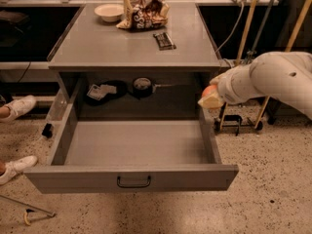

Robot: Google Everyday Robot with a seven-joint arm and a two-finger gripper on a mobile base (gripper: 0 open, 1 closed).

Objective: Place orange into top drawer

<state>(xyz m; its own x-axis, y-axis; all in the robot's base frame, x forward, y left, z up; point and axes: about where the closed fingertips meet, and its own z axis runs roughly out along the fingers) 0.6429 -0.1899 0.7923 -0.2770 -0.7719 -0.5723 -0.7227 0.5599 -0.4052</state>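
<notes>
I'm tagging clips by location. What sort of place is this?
Probably an office break area or lab: a grey counter with a bowl and chip bag, speckled floor. The end effector holds an orange by the open drawer.

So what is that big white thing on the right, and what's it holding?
That is a robot's arm. At its end is the gripper, a hand with two fingers, shut on an orange. It hangs at the right of the grey table, above the right wall of the open drawer. The orange is not in the drawer yet. There is just one camera, and it looks down at the table from the front. On the table lie a white bowl, a snack bag and a dark bar. The white shoes on the left belong to a person.
</notes>
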